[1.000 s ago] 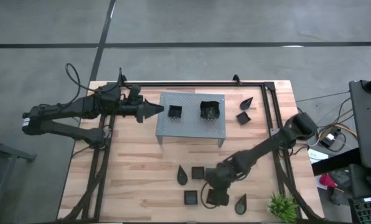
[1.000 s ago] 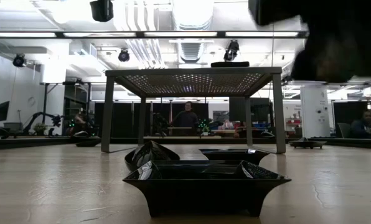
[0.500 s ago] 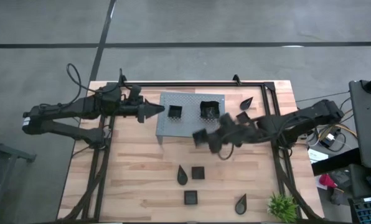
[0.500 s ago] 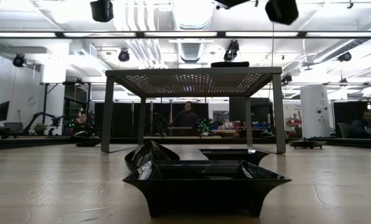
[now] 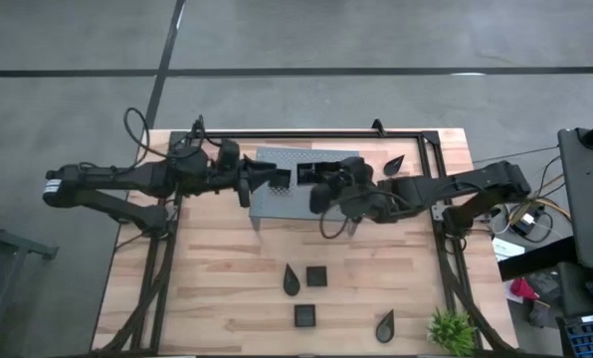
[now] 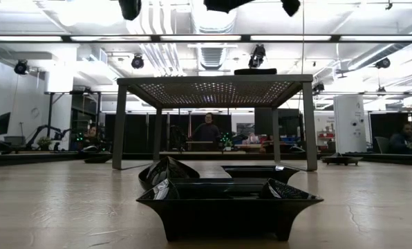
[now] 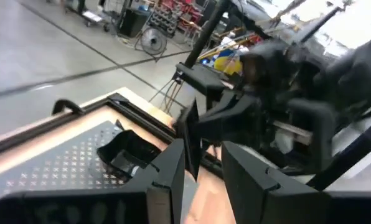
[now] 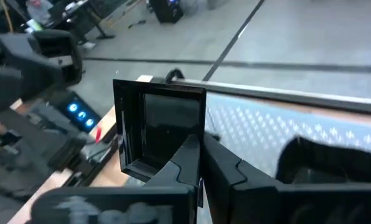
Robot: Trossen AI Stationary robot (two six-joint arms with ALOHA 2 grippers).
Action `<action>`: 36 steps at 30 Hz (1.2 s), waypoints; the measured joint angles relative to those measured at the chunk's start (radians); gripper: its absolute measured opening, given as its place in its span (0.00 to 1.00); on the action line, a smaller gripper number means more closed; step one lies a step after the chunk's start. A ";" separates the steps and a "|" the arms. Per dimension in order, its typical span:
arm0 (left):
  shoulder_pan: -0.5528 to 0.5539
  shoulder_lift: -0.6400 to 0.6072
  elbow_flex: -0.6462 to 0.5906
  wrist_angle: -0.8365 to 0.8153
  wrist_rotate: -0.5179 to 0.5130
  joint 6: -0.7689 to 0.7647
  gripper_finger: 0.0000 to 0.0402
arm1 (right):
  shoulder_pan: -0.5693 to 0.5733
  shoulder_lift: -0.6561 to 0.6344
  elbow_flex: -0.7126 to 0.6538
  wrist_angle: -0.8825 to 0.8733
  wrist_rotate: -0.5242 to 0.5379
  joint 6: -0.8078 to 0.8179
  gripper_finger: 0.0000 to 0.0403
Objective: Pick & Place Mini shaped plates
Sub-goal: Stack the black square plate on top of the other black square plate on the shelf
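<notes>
Plates, small glossy black ones, are spread over the worktop (image 5: 207, 298), and one square plate (image 8: 164, 134) is pinched by its rim in the right hand (image 8: 201, 165), whose fingers are clamped tight on it so that it stands on edge, tilted up above the grey perforated rack (image 5: 277, 204). In the overhead view this right hand (image 5: 321, 194) hangs over the middle of the rack, close to a black dish that sits on the rack top. Facing it across the rack is the left hand (image 5: 262, 179), fingers partly apart, nothing visibly between them, hovering at the rack's left end. Further out, on the bare wood nearer the front edge, lie a teardrop plate (image 5: 292, 280), a square one (image 5: 317, 275) just beside it, another square plate (image 5: 304, 316) and a second teardrop (image 5: 385, 323). Two more plates (image 5: 394, 162) lie by the rack's right end. A small green plant (image 5: 451, 328) stands at the front right corner.
</notes>
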 joint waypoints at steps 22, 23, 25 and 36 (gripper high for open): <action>-0.003 0.022 0.000 -0.003 -0.149 0.002 0.25 | -0.027 0.201 0.298 -0.008 0.107 -0.304 0.02; -0.003 0.022 0.000 -0.003 -0.144 -0.002 0.25 | -0.028 0.201 0.298 -0.007 0.107 -0.303 0.02; -0.008 0.018 0.000 -0.003 -0.135 -0.008 0.25 | -0.032 0.201 0.298 -0.007 0.106 -0.299 0.02; -0.030 -0.011 0.000 -0.017 -0.126 -0.042 0.25 | -0.041 0.201 0.298 -0.002 0.099 -0.306 0.02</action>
